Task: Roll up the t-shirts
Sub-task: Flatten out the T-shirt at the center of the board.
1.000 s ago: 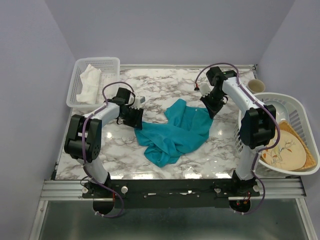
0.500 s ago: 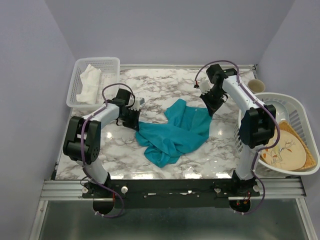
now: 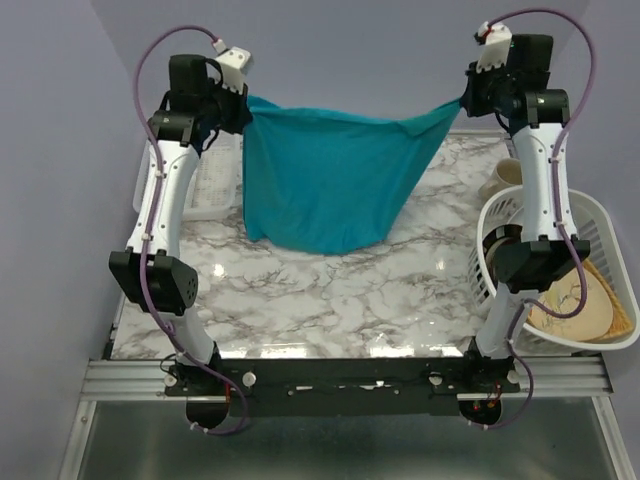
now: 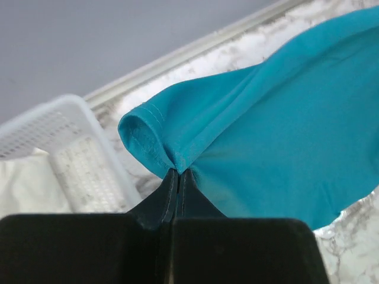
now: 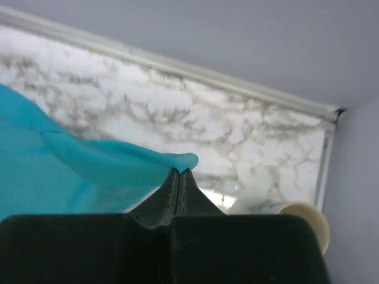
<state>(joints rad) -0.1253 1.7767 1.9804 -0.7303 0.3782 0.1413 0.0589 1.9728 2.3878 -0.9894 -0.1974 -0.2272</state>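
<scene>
A teal-blue t-shirt [image 3: 325, 180] hangs spread in the air above the far half of the marble table, stretched between both raised arms. My left gripper [image 3: 243, 103] is shut on its left upper corner; in the left wrist view the hemmed edge [image 4: 155, 139] bunches at the pinched fingertips of the left gripper [image 4: 178, 171]. My right gripper [image 3: 465, 100] is shut on the right upper corner, and the right wrist view shows a fold of the t-shirt [image 5: 118, 163] caught at the tips of the right gripper [image 5: 179, 171]. The t-shirt's lower edge hangs just above the table.
A white basket [image 3: 215, 185] with a white cloth stands at the back left, partly behind the left arm. A larger white basket [image 3: 600, 225] with plates sits at the right edge. A cream cup [image 3: 507, 178] stands beyond it, and shows in the right wrist view [image 5: 308, 216].
Both arms have risen high and moved apart, lifting the t-shirt off the table and stretching it out. The left gripper shut on the shirt's edge before the lift.
</scene>
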